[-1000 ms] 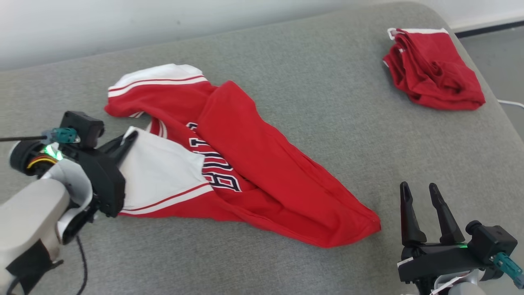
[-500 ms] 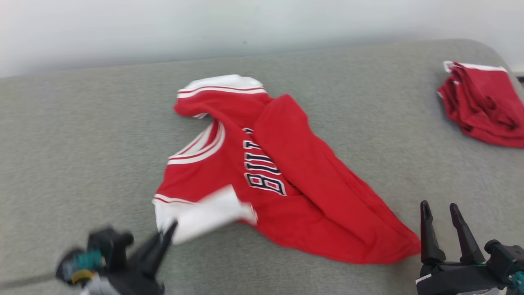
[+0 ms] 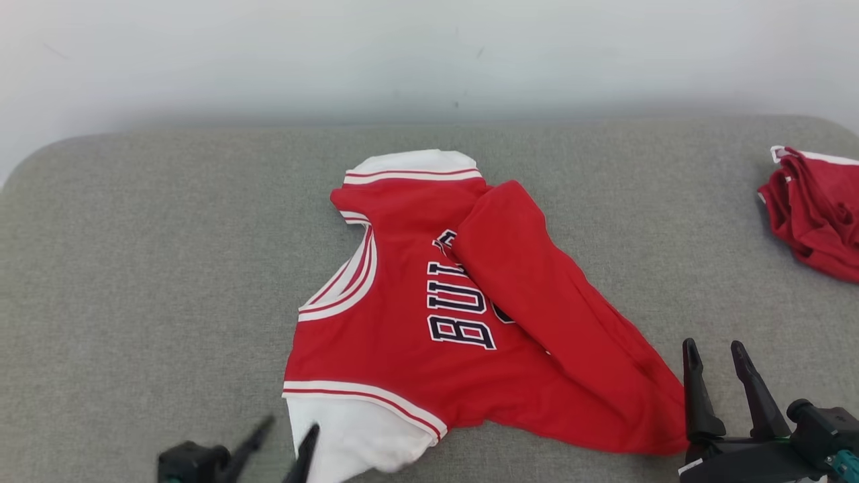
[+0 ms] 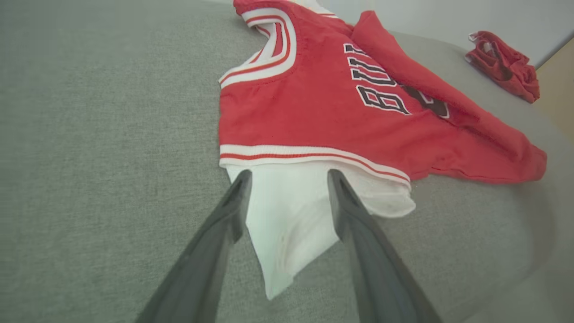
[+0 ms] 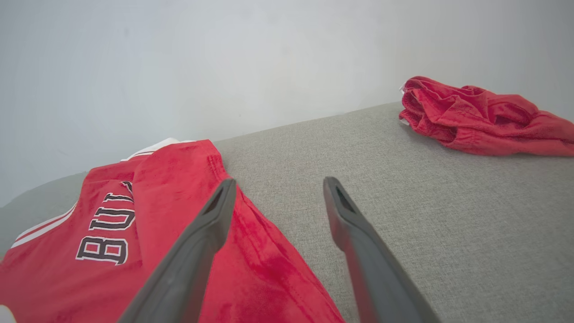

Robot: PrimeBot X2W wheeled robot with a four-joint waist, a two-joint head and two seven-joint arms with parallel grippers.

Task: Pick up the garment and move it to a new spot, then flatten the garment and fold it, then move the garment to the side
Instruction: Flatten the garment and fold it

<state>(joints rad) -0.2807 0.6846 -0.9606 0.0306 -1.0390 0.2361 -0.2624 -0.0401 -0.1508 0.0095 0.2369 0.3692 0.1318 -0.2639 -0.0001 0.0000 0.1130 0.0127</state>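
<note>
Jersey [image 3: 416,322] lies on cushion [image 3: 134,268], one side flopped over lettering. My left gripper [image 4: 287,188] is spread, white sleeve [image 4: 287,233] loose between fingers; right gripper [image 3: 715,365] spread, empty. Risk: tugging the flop could bunch fabric.

Look at your right gripper [image 3: 713,344] from the head camera: 2 long black fingers [image 3: 701,396], each narrowing to a rounded tip, rise from a flat black crossbar [image 3: 738,457]. Next to the bar you have a boxy black housing [image 3: 824,429] with a round knob at its corner and a teal plug [image 3: 847,463] at its outer edge. A small white patch [image 3: 689,464] sits on the bar's other end. Your left gripper [image 3: 291,424] looks blurred here: 2 thin dark fingers on a black block [image 3: 191,463]. In both wrist cameras your fingers are matte dark grey, smooth and tapering, the right ones each with 1 long hollow slot [image 5: 345,202] just below the tip.
</note>
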